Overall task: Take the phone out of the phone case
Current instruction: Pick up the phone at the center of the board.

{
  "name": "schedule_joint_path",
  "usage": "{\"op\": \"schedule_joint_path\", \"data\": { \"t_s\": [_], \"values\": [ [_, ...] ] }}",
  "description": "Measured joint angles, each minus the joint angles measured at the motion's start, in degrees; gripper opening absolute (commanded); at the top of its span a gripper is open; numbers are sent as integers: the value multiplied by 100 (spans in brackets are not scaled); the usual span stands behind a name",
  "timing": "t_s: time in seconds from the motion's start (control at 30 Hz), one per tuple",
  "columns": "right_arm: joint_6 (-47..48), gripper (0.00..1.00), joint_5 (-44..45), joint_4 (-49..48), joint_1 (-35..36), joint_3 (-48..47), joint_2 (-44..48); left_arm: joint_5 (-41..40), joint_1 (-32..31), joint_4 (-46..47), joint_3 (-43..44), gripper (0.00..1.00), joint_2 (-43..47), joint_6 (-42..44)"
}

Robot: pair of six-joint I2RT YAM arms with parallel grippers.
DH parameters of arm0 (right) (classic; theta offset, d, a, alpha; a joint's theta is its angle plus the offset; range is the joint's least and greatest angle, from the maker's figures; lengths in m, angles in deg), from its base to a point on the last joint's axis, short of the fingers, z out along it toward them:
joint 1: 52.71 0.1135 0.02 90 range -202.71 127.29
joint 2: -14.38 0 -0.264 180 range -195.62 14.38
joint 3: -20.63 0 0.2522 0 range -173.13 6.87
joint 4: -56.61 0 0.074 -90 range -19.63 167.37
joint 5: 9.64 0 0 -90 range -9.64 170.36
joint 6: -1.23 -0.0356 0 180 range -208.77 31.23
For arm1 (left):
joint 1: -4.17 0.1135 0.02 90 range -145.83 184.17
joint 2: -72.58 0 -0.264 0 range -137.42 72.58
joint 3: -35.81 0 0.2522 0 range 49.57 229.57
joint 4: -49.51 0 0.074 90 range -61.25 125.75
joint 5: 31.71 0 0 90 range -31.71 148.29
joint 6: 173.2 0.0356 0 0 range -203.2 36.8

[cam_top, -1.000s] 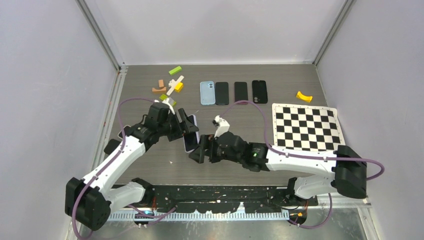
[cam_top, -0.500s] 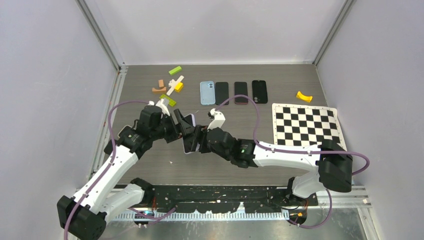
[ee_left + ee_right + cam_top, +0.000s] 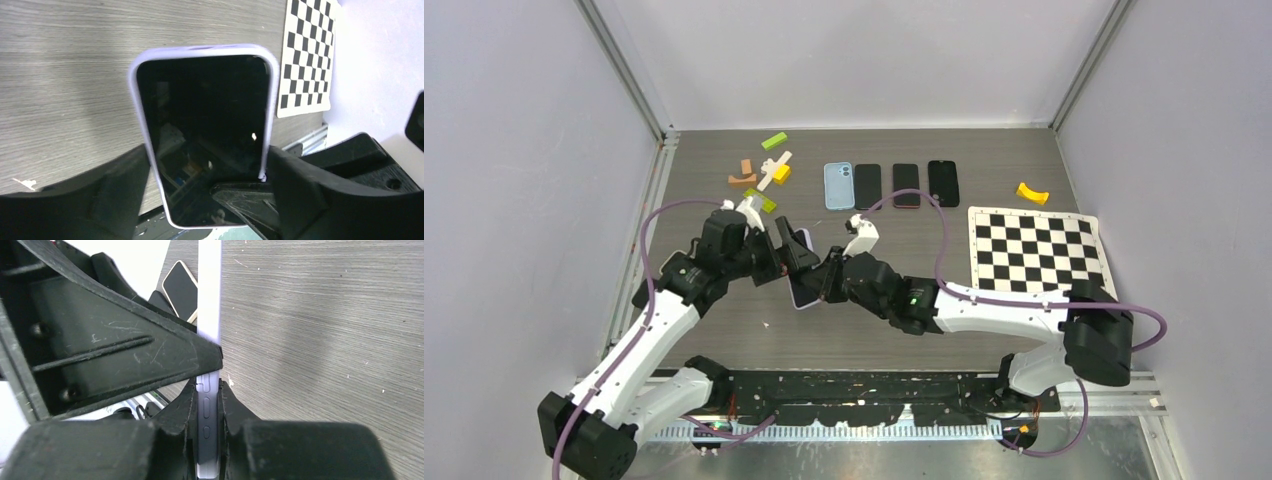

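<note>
Lilac case (image 3: 200, 48) wraps the phone (image 3: 200, 130); nothing freed yet. My right gripper (image 3: 208, 395) pinches its edge from three o'clock. My left gripper (image 3: 207, 165) straddles it, but I cannot tell if it grips.

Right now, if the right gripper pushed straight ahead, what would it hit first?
Probably a finger of the left gripper, just ahead across the cased phone that the right gripper pinches. Gap unclear.

Phone (image 3: 205, 140), screen dark, unlit and glossy with reflections, was fully seated in the lavender case (image 3: 200, 48), whose rim framed every visible edge of the glass. The cased phone was held aloft on edge, left of the workspace centre, its screen turned leftward.
</note>
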Motion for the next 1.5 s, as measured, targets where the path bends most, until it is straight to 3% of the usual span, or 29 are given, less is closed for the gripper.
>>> {"op": "schedule_joint_path", "data": {
  "t_s": [0.2, 0.43, 0.83, 0.97, 1.13, 1.2, 1.37, 1.5],
  "values": [
    [151, 1, -861, 201, -509, 133, 761, 238, -9, -52, 601, 100, 157, 643],
    [151, 1, -1989, 52, -1434, 219, 1884, 546, -9, 577, 1182, 100, 538, 1073],
    [120, 1, -3320, -553, -1471, 208, 2203, 1965, 0, 1740, 1394, 100, -13, 704],
    [87, 1, -3665, -846, -1484, 199, 2162, 2511, 120, 2494, 1335, 91, -317, 59],
    [66, 0, -3849, -907, -1537, 181, 2162, 3132, 297, 3926, 1132, 64, -584, -1123],
    [39, 0, -3871, -909, -1578, 181, 2162, 3327, 352, 4489, 1097, 63, -699, -1604],
    [-160, 0, -3869, -1029, -1746, 188, 2164, 3563, 450, 5517, 925, 70, -815, -2400],
    [-442, 1, -3858, -1440, -1947, 245, 2164, 3637, 501, 5882, 844, 59, -809, -2688]
  ]
}}
